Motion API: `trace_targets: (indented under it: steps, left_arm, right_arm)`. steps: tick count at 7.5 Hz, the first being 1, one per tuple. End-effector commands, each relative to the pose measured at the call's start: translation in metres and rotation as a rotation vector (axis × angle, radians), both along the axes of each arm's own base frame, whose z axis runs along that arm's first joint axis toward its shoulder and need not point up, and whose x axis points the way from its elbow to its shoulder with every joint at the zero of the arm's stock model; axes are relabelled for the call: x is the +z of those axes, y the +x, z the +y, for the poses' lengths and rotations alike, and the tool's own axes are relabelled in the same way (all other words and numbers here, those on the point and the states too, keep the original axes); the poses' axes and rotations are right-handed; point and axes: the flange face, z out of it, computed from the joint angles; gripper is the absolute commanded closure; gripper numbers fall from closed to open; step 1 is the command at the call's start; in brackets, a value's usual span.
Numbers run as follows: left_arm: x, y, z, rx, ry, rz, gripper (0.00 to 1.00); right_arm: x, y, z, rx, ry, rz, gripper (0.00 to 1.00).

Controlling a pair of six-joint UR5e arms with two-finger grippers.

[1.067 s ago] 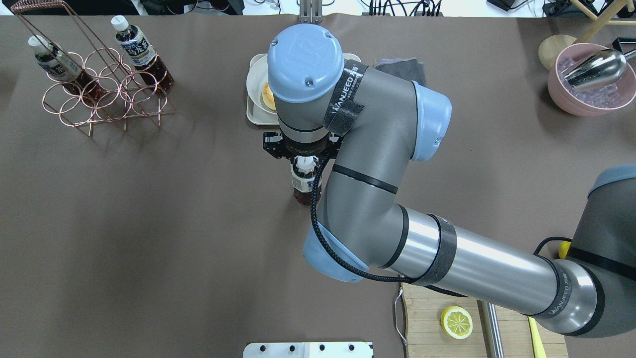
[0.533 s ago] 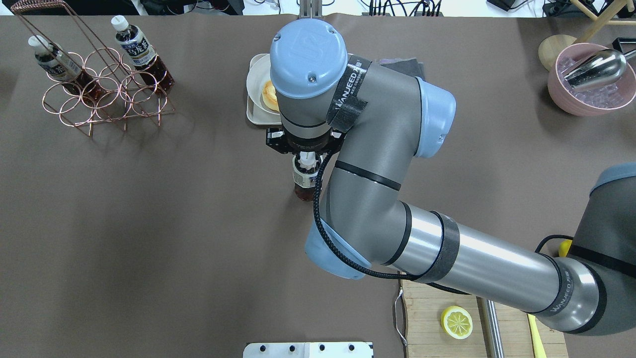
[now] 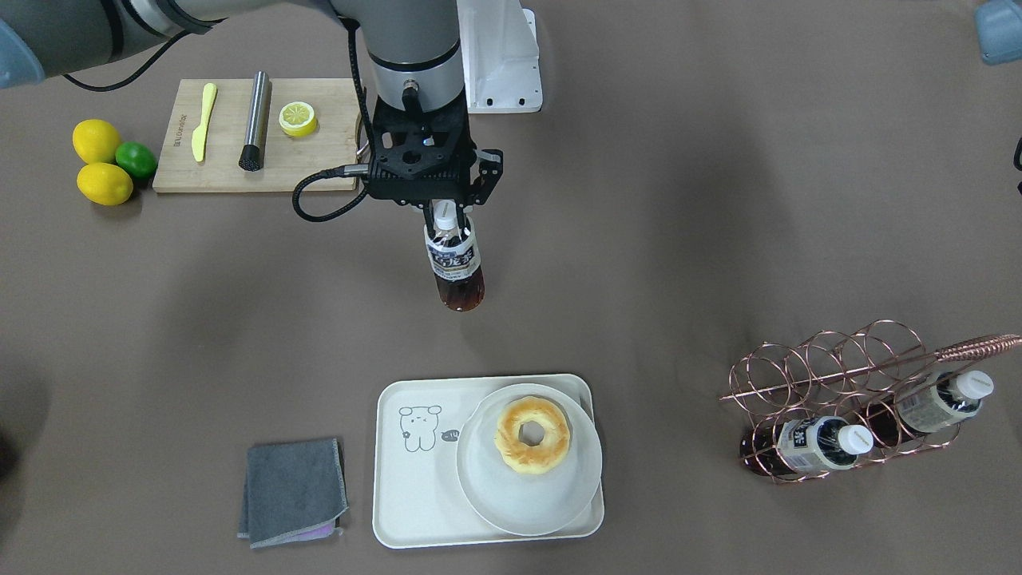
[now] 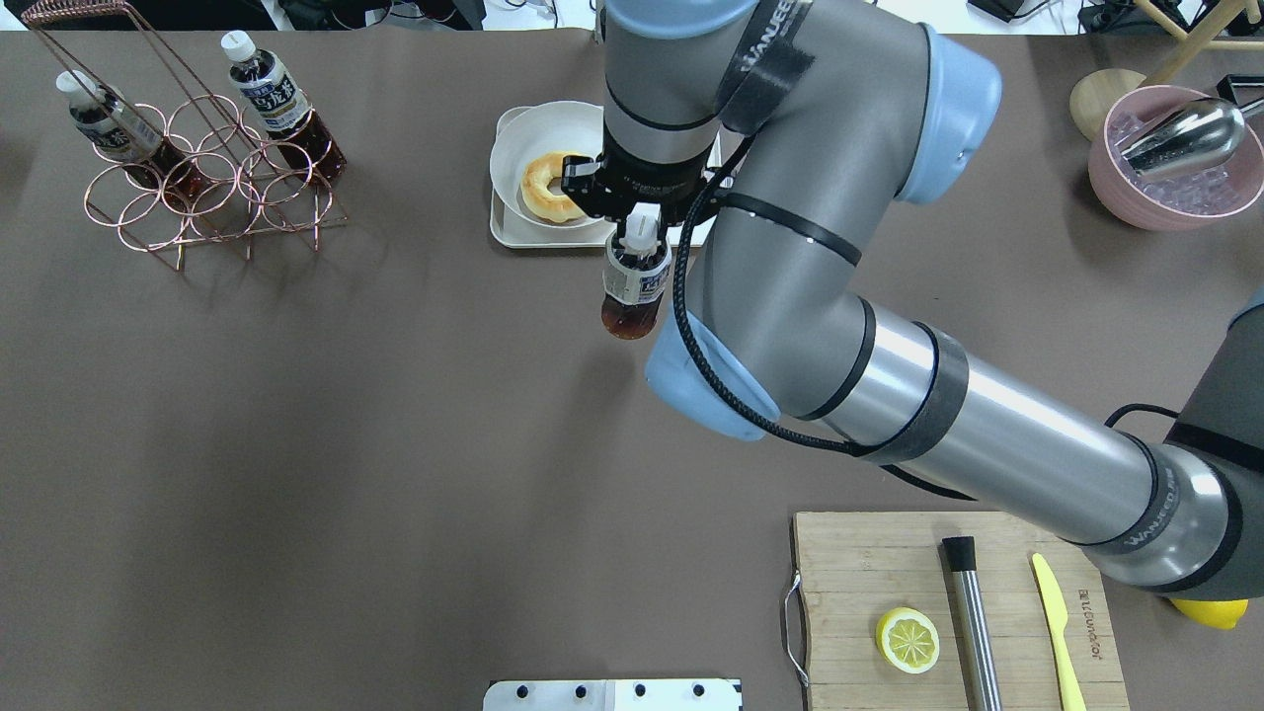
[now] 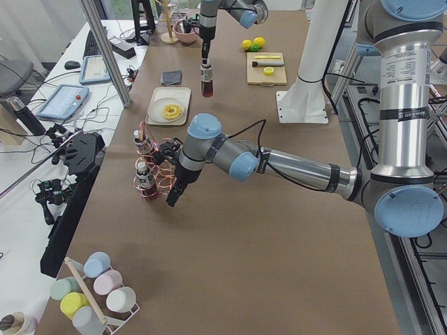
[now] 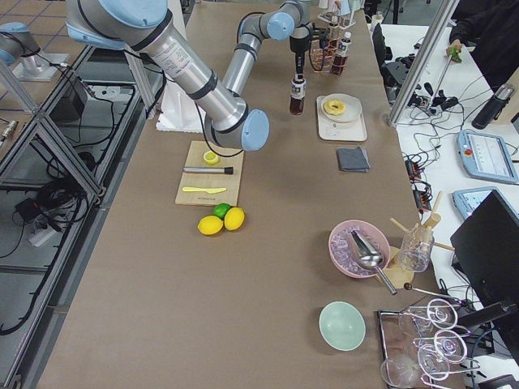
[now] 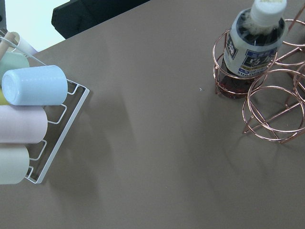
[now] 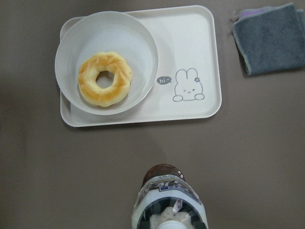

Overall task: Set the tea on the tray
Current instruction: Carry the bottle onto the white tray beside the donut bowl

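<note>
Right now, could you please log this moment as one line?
right gripper: shut on tea | tea: upright, short of tray | tray: holds plate with doughnut

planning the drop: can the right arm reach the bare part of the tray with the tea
Probably yes. The right hand holds the tea over open table short of the tray; the plate covers only its other end.

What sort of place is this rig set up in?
Probably a robotics lab staged as a café counter: screens beside the table, a bottle rack, an ice bowl.
</note>
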Motion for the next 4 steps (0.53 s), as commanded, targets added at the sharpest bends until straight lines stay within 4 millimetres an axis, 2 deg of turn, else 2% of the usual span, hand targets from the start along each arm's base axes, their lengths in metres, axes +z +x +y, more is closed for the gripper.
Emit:
trace_targets:
  steps: [1, 2, 3, 4]
  left_arm:
    - [-0.004, 0.000, -0.002, -0.001, 0.007, 0.002, 0.02]
    - [-0.005, 0.000, -0.002, -0.001, 0.010, 0.003, 0.02]
    - [-0.007, 0.000, -0.002, -0.002, 0.012, 0.004, 0.02]
    - [-0.008, 0.001, -0.003, -0.004, 0.014, 0.005, 0.02]
  right_arm:
    - [0.011, 0.038, -0.081, -0.009, -0.014, 0.034, 1.00]
    - [0.010, 0.042, -0.116, -0.001, -0.026, 0.060, 1.00]
    - [0.023, 0.045, -0.154, 0.013, -0.040, 0.067, 1.00]
    - [0.040, 0.037, -0.180, 0.022, -0.032, 0.059, 1.00]
